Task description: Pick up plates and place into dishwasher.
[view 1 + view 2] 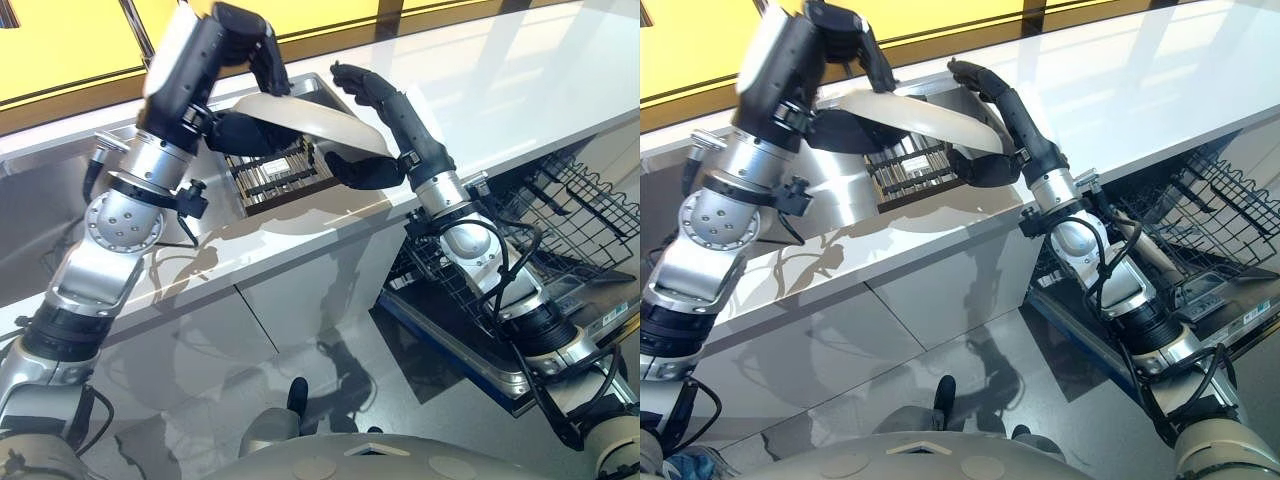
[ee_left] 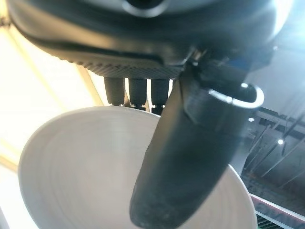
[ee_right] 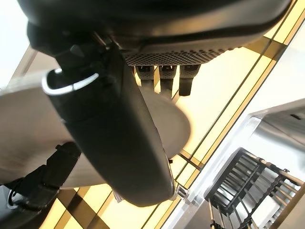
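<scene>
White tabletop, plate held up over its sink-side edge, left hand clamped on one rim and right hand still open at the opposite one; dishwasher rack sits closer to the right arm.

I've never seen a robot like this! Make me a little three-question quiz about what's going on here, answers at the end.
1. True or false: both hands hold the white plate at once.
2. What lies directly beneath the plate? A) a sink rack B) a cutting board C) a towel
3. Fill in: the open dishwasher basket is on the robot's ____ side.

Key:
1. False. The left hand grips one edge and the right hand is still closing on the other, thumbs across the plate.
2. A, the dark sink rack set in the counter.
3. Right, below the counter edge.
</scene>
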Motion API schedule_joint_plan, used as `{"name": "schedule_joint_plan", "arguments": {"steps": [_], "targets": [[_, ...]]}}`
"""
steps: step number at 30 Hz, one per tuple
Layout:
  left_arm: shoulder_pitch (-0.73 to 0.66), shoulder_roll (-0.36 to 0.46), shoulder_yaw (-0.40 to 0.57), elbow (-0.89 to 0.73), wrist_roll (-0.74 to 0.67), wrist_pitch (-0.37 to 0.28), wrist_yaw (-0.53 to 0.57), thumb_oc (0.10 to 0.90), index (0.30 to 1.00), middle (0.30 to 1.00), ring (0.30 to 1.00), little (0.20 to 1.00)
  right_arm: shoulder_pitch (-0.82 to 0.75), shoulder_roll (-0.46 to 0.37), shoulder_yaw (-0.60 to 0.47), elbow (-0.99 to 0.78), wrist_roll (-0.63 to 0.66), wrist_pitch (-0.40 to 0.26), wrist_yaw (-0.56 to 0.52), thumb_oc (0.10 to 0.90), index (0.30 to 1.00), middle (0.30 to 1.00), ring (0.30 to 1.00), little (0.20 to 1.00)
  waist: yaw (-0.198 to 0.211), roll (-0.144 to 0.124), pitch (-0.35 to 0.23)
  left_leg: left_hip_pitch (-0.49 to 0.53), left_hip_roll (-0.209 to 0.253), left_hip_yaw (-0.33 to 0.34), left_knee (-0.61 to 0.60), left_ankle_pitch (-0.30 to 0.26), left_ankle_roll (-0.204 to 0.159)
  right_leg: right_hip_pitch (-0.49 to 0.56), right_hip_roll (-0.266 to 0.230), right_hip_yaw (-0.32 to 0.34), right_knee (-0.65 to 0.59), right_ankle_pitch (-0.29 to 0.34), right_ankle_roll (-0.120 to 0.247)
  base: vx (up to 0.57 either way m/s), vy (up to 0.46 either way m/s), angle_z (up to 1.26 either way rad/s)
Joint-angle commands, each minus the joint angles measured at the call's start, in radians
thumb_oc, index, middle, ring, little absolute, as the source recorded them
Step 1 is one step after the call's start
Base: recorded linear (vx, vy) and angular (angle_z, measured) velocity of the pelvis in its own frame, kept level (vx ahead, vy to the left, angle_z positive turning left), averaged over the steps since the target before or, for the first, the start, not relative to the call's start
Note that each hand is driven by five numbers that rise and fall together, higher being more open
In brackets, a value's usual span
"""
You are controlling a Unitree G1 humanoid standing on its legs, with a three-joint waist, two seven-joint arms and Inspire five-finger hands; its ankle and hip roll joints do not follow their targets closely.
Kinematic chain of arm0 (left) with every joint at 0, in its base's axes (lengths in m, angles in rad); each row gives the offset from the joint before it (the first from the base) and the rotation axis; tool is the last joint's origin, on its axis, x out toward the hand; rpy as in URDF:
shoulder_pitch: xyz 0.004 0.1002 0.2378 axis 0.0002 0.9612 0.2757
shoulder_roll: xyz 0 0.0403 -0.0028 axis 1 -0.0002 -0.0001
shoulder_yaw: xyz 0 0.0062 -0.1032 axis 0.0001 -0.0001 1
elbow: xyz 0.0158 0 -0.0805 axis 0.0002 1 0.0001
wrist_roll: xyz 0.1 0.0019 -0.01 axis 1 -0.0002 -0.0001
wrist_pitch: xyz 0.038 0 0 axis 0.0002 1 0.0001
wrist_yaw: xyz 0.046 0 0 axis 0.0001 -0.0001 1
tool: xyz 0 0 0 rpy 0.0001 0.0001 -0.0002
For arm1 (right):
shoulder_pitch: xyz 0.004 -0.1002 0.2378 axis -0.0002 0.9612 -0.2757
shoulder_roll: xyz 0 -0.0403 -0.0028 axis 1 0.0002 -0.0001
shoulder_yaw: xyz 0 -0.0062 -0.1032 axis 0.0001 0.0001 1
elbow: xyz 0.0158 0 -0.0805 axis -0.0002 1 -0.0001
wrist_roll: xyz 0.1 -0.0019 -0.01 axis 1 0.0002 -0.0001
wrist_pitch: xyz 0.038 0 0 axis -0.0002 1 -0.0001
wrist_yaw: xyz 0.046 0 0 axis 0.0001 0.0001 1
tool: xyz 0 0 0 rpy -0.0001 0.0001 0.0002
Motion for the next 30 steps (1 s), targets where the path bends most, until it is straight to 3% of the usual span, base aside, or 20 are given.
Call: {"name": "schedule_joint_plan", "arguments": {"steps": [1, 13, 14, 15, 24, 30], "targets": [[-0.099, -0.041, -0.011, -0.027, -0.080, -0.050, -0.023, 0.100, 0.300, 0.300, 0.300, 0.200, -0.136, 0.028, -0.012, -0.014, -0.017, -0.058, -0.086, 0.100, 0.300, 0.300, 0.300, 0.200, 0.011, -0.014, -0.106, 0.117, -0.032, 0.067, 0.002, -0.155, 0.022, -0.067, 0.023, -0.015, 0.042, 0.038, -0.002, 0.00, 0.000, 0.00], [-0.089, -0.081, -0.043, -0.039, -0.151, -0.019, -0.081, 0.100, 0.300, 0.300, 0.300, 0.200, -0.101, 0.039, -0.043, -0.012, -0.031, -0.072, -0.159, 0.100, 0.300, 0.300, 0.300, 0.200, 0.002, -0.013, -0.106, 0.122, -0.029, 0.082, 0.002, -0.159, 0.023, -0.060, 0.023, -0.014, 0.031, 0.042, -0.001, 0.00, 0.000, 0.00], [-0.085, -0.080, -0.040, -0.041, -0.158, -0.017, -0.085, 0.138, 0.333, 0.333, 0.333, 0.238, -0.097, 0.037, -0.048, -0.015, -0.033, -0.073, -0.163, 0.100, 0.300, 0.300, 0.300, 0.200, 0.001, -0.012, -0.105, 0.123, -0.028, 0.083, 0.002, -0.159, 0.023, -0.060, 0.024, -0.013, 0.031, 0.042, -0.001, 0.00, 0.000, 0.00], [-0.067, -0.076, -0.026, -0.047, -0.164, -0.003, -0.092, 0.800, 0.900, 0.900, 0.900, 0.900, -0.084, 0.030, -0.064, -0.021, -0.039, -0.079, -0.169, 0.100, 0.300, 0.300, 0.300, 0.200, -0.001, -0.011, -0.104, 0.124, -0.027, 0.085, 0.002, -0.159, 0.022, -0.061, 0.024, -0.011, 0.032, 0.042, 0.000, 0.00, 0.000, 0.00], [0.021, -0.016, 0.042, 0.019, -0.124, 0.043, -0.076, 0.800, 0.900, 0.900, 0.900, 0.900, -0.059, -0.030, -0.159, 0.002, -0.055, -0.128, -0.284, 0.100, 0.300, 0.300, 0.300, 0.200, -0.007, -0.006, -0.099, 0.134, -0.022, 0.102, 0.002, -0.165, 0.021, -0.051, 0.028, 0.001, 0.016, 0.051, 0.000, 0.00, 0.000, 0.00], [0.133, 0.006, 0.143, 0.122, -0.092, 0.058, -0.066, 0.800, 0.900, 0.900, 0.900, 0.900, -0.019, -0.067, -0.307, 0.050, -0.043, -0.179, -0.362, 0.100, 0.300, 0.300, 0.300, 0.200, -0.009, -0.005, -0.097, 0.138, -0.019, 0.107, 0.004, -0.168, 0.023, -0.048, 0.031, 0.005, 0.013, 0.050, -0.001, 0.02, -0.015, -0.03]]}}
